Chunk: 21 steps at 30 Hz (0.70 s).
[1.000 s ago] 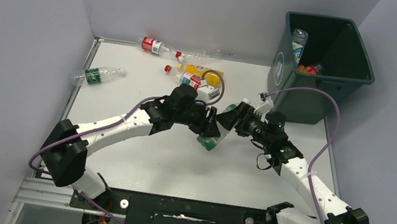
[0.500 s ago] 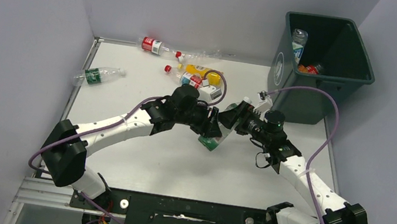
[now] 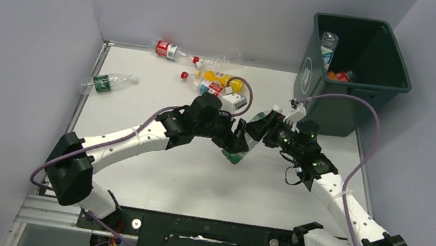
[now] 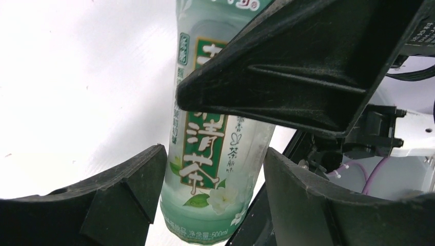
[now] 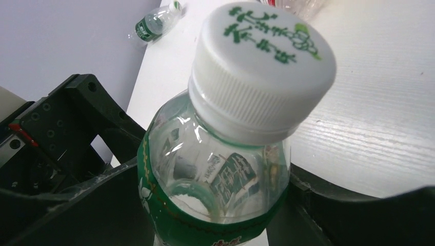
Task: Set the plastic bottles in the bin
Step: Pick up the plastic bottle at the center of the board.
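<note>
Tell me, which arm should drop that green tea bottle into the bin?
Right, probably. The right gripper clasps the green tea bottle below its cap, and the bin stands on that arm's side; the left gripper is farther away.

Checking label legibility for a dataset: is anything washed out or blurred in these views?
Left wrist: the table is blown out white, yet the green tea bottle label reads sharp. Right wrist: cap crisp, far bottle soft. Top external: evenly lit, no glare.

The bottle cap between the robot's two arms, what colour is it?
The cap is white with green writing on top, clearest in the right wrist view.
</note>
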Available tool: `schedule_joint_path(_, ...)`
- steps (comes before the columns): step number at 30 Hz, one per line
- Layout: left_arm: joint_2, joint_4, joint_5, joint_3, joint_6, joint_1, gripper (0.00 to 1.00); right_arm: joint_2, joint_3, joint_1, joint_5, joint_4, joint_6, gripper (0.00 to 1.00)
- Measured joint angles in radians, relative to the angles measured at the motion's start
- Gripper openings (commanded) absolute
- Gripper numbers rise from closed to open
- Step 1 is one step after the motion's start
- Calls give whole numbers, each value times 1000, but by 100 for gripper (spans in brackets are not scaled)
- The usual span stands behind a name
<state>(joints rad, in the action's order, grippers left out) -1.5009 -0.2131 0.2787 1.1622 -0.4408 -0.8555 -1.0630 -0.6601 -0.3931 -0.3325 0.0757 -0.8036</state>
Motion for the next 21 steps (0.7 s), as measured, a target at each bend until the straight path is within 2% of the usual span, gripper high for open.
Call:
schedule_joint_path(7,58,-8,-79,32,2,1,69,27,-140,59,12,-129,86,57)
schedule_joint_path(13,122,-72,-171,31,2,54,70,26,-330,138,76,-244,189,58)
schedule_joint_path(21,131,-104,-203,3,-1,73,70,-10,-603,254,111,-320,296,59)
